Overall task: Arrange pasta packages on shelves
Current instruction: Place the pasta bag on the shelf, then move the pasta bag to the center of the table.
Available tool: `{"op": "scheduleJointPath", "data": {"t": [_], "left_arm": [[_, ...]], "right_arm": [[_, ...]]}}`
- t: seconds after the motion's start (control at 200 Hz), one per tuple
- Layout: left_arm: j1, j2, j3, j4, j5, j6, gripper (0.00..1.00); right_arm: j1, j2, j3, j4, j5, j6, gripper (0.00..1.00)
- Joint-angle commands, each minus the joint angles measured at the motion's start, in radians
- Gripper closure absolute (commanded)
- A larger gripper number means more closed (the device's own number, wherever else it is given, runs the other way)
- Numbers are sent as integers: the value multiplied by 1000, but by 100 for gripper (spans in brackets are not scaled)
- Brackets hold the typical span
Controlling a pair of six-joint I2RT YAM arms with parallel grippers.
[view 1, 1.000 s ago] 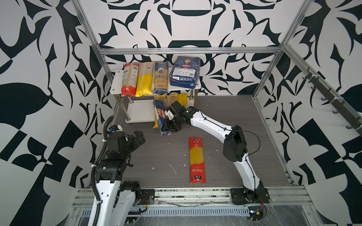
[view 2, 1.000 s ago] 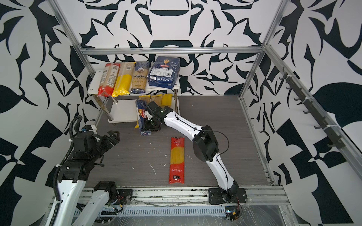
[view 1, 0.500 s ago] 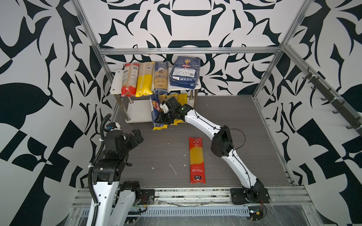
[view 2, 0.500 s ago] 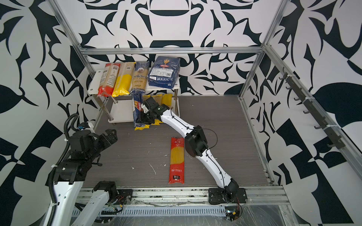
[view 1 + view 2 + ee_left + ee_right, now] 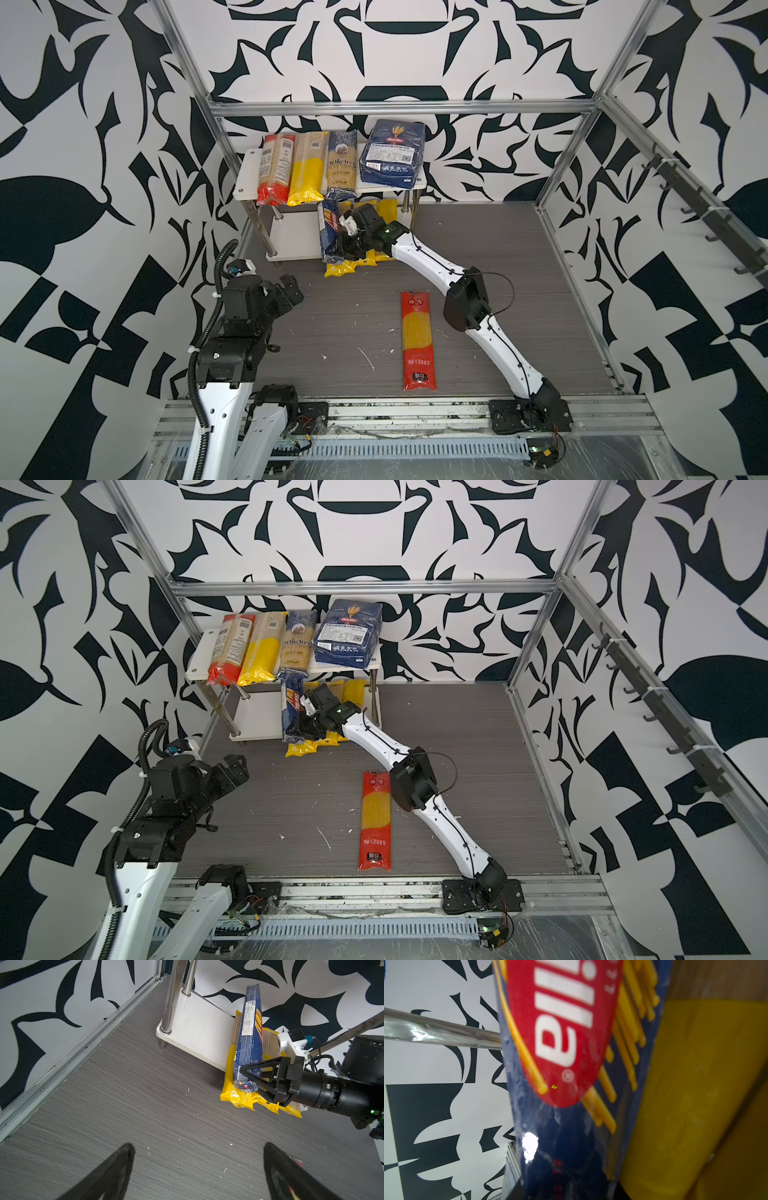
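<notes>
My right gripper [image 5: 345, 245] is shut on the near end of a dark-blue spaghetti pack [image 5: 330, 228], [image 5: 248, 1043], held on edge. Its far end reaches under the top board of the shelves [image 5: 245, 183]. It sits over the left side of the yellow packs [image 5: 353, 266] on the lower board [image 5: 197, 1028]. The pack fills the right wrist view [image 5: 571, 1043] and hides the fingers. On the top board lie red [image 5: 274, 170], yellow [image 5: 307, 170] and brown-blue [image 5: 341, 166] packs and a wide Barilla bag [image 5: 392, 153]. A red pack [image 5: 417, 340] lies on the floor. My left gripper [image 5: 199, 1153] is open and empty.
Chrome posts [image 5: 172, 1001] stand at the rack's corners. Aluminium frame bars [image 5: 399, 108] run along the patterned walls. The yellow packs overhang the lower board's front edge. Small white crumbs [image 5: 365, 359] dot the grey floor. My left arm [image 5: 245, 316] sits at the front left.
My right gripper has carried the dark-blue pack from the floor in front of the rack back over the yellow packs and under the top board. The left arm has shifted slightly.
</notes>
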Motion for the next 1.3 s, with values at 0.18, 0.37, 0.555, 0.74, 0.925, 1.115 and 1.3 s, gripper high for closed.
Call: {"op": "scheduleJointPath", "data": {"t": [0.18, 0.37, 0.555, 0.74, 0.925, 1.115, 1.3], "left_arm": [[-2, 14, 39, -18, -21, 14, 1], [-1, 21, 44, -26, -40, 17, 1], [-1, 31, 51, -22, -46, 21, 1], [-2, 42, 32, -6, -37, 12, 1], [-1, 48, -5, 39, 10, -24, 1], [-1, 39, -62, 77, 72, -113, 1], [-38, 64, -92, 91, 185, -156, 0]], "right_arm": [[-2, -34, 101, 207, -11, -41, 41], [-5, -18, 108, 215, -21, -26, 28], [-13, -18, 103, 202, -28, -13, 27], [-17, -74, 48, 149, -23, -46, 27], [-4, -208, -155, 101, -11, -108, 27], [26, -387, -415, 93, 26, -169, 27], [29, -607, -735, 122, 84, -201, 27]]}}
